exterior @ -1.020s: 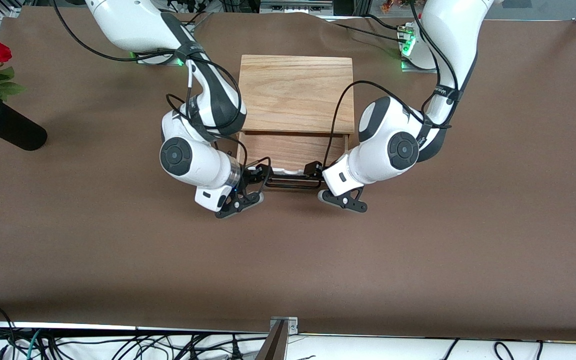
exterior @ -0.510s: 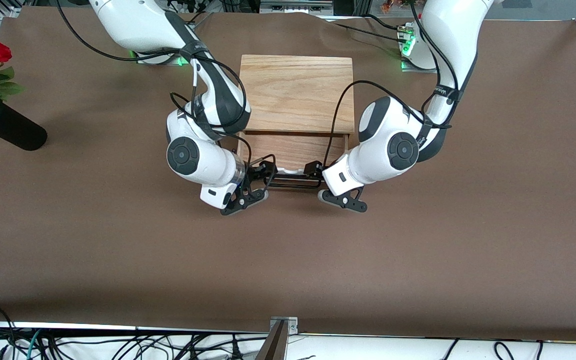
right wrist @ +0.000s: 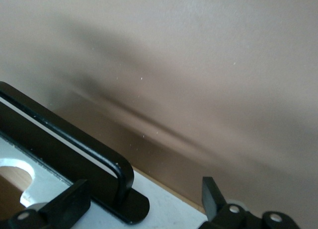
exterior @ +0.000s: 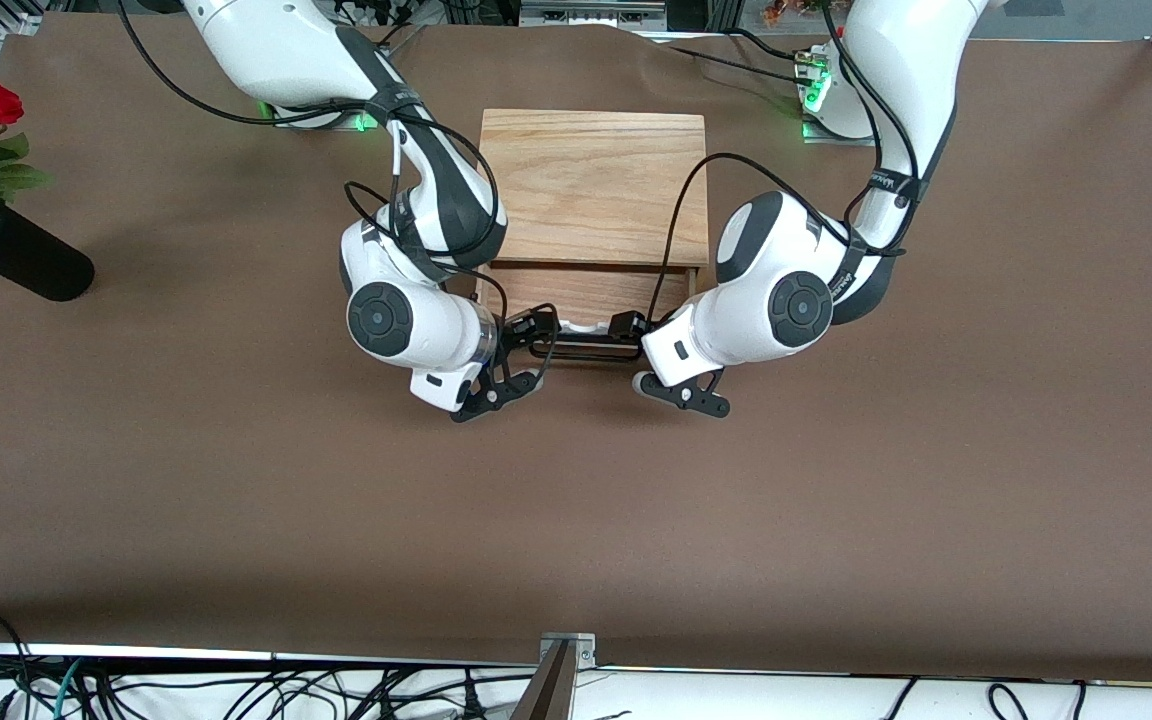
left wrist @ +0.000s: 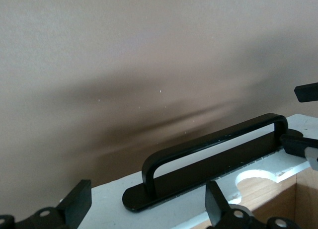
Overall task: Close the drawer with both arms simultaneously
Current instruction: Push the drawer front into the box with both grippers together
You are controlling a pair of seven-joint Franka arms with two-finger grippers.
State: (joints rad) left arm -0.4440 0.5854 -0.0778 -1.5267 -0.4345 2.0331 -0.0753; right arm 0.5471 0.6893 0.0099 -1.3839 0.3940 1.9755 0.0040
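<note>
The shallow light-wood drawer [exterior: 588, 296] sits part-open from the light-oak box [exterior: 593, 185]. At its white front, by the black wire handle [left wrist: 213, 148], the left gripper [left wrist: 149, 209] and right gripper [right wrist: 144, 204] stand spread, grasping nothing.

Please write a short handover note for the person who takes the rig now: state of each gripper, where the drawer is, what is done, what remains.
Left gripper: open, at the drawer's white front panel, at the handle's end toward the left arm.
Right gripper: open, at the same panel, at the handle's other end.
Drawer: partly open, sticking out of the oak box toward the front camera; its wooden floor shows. The black handle is not gripped.
Done: both grippers are placed at the front panel.
Left: push with both arms together until the panel meets the box, then pull both arms away.
</note>
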